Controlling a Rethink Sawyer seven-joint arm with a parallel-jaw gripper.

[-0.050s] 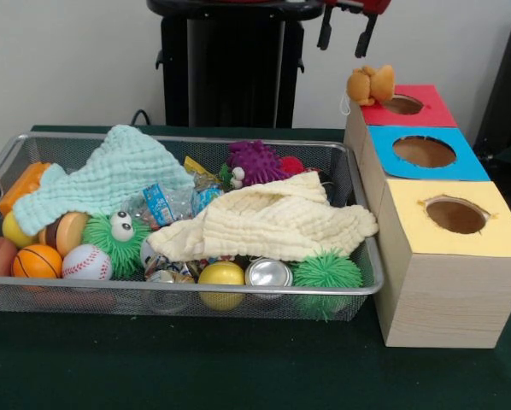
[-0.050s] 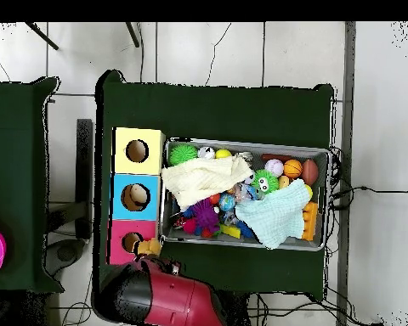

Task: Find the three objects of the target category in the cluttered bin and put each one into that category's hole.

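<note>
You see the gripper (image 1: 345, 32) high above the boxes, its two dark fingers hanging apart with nothing between them, so the jaws are spread and empty.

Just below the jaws and a little to the side, a small orange plush toy (image 1: 371, 84) sits on the edge of the red box (image 1: 426, 117), touching the rim of the red hole (image 1: 402, 104) but not inside it. I judge that this toy is one object of the target category, brought to its hole and not yet dropped in. If so, no object is surely finished; the inside of the holes is not visible, so you cannot count what is already there.

Farther from the jaws, the blue box (image 1: 469, 166) and then the yellow box (image 1: 495, 239) stand in a row, and their holes look empty.

Well away from the jaws lies the wire bin (image 1: 371, 286), still very full: a green cloth (image 1: 110, 175), a cream cloth (image 1: 273, 224), a purple spiky toy (image 1: 254, 161), green fuzzy balls (image 1: 326, 272), a basketball (image 1: 37, 261), a baseball (image 1: 86, 263), a yellow ball (image 1: 221, 275) and a tin can (image 1: 268, 273). Other plush toys, if any, are probably hidden under the cloths.
</note>
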